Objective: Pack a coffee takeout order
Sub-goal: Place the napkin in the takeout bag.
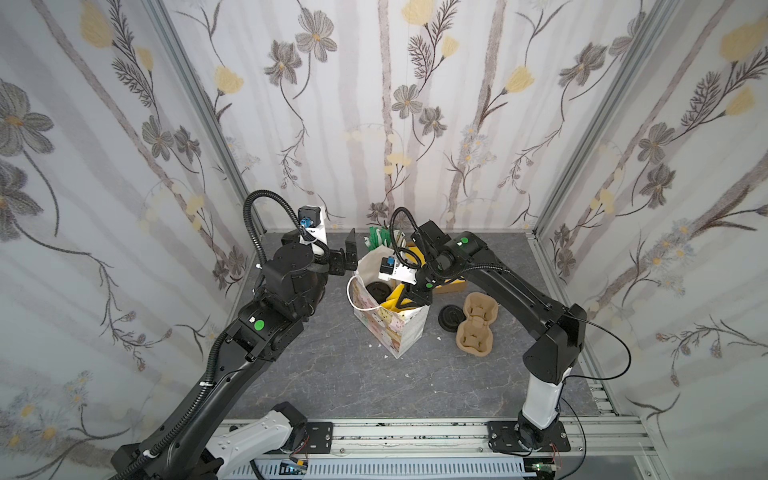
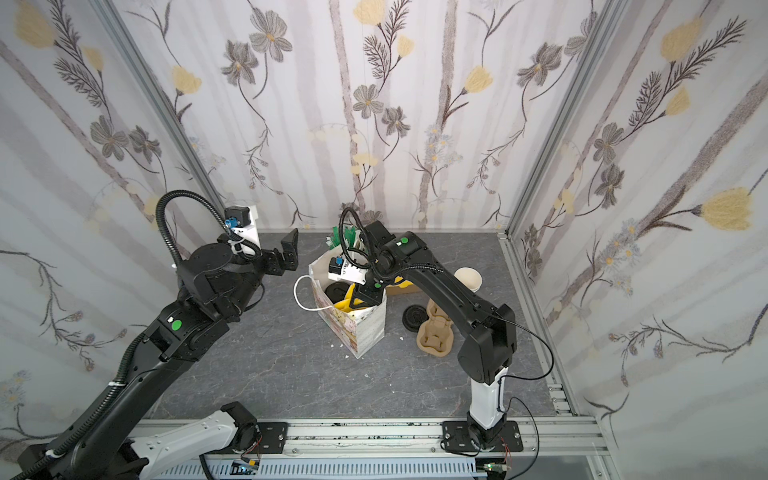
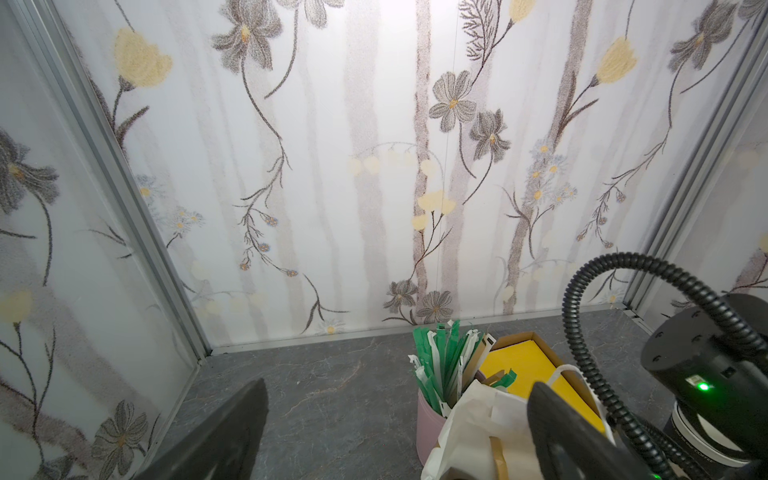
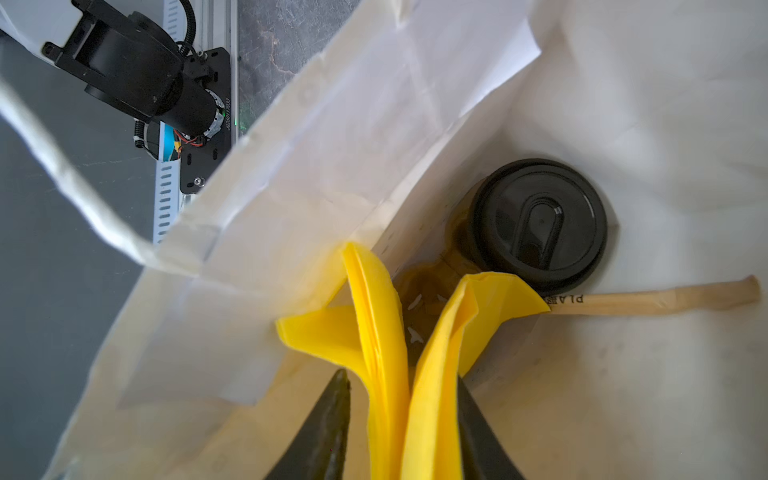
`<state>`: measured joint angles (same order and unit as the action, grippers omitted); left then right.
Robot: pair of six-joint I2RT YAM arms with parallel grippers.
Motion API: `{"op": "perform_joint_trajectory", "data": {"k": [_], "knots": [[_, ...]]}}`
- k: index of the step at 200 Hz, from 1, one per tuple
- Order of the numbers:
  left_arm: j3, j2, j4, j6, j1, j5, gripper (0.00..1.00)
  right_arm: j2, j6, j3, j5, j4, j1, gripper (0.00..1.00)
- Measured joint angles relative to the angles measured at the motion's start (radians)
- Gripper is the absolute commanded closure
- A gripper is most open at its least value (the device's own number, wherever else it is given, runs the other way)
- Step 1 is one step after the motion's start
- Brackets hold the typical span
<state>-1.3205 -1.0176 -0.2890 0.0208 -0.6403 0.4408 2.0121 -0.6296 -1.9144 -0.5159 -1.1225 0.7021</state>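
Observation:
A white paper bag [image 1: 395, 332] [image 2: 365, 332] stands open mid-table. Inside it, in the right wrist view, the cup's black lid [image 4: 538, 222] faces up, with the cup's body hidden beneath it. The thin tan stick [image 4: 648, 301] lies beside the lid. The folded yellow napkin [image 4: 382, 316] [image 1: 395, 297] stands in the bag mouth between the fingers of my right gripper [image 4: 401, 374] [image 1: 405, 301]. Its jaws are apart, with a gap showing at one finger. My left gripper [image 1: 351, 253] [image 3: 399, 384] hovers wide open, empty, beside the bag's far left rim.
A tan pulp carrier [image 1: 473, 328] and a loose black lid [image 1: 451, 318] lie right of the bag. Behind it stand a pink holder of green and white wrapped sticks [image 3: 444, 361], a box of yellow napkins [image 3: 523, 361] and a cream-lined cup [image 2: 467, 279].

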Motion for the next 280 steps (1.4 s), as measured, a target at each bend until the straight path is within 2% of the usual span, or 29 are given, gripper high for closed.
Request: {"op": "perform_joint_trajectory", "data": {"k": [37,54,77,129,186,210,232,280], "knots": [[0.0,-0.008,0.001,0.004,0.003,-0.009,0.0,-0.015,0.0,0.0,0.038,0.003,0.01,0.64],[0.001,-0.008,0.003,0.003,0.004,-0.009,0.0,-0.018,0.001,0.0,0.052,0.004,0.016,0.75],[0.005,-0.008,0.007,0.003,0.007,-0.009,0.0,-0.018,0.011,0.002,0.064,0.002,0.024,0.84],[0.011,-0.009,0.009,-0.001,0.011,-0.014,0.0,0.002,0.027,0.003,0.079,-0.008,0.031,0.89],[0.016,-0.013,0.025,-0.001,0.016,-0.027,0.0,0.012,0.037,0.036,0.103,-0.009,0.035,0.86],[0.017,-0.012,0.031,-0.001,0.019,-0.034,0.0,0.021,0.047,0.014,0.131,-0.011,0.045,0.7],[0.018,-0.01,0.032,-0.001,0.021,-0.035,0.0,0.029,0.047,-0.04,0.153,-0.013,0.062,0.64],[0.018,-0.001,0.039,0.003,0.025,-0.045,0.0,0.037,0.072,-0.143,0.159,-0.022,0.074,0.62]]}}
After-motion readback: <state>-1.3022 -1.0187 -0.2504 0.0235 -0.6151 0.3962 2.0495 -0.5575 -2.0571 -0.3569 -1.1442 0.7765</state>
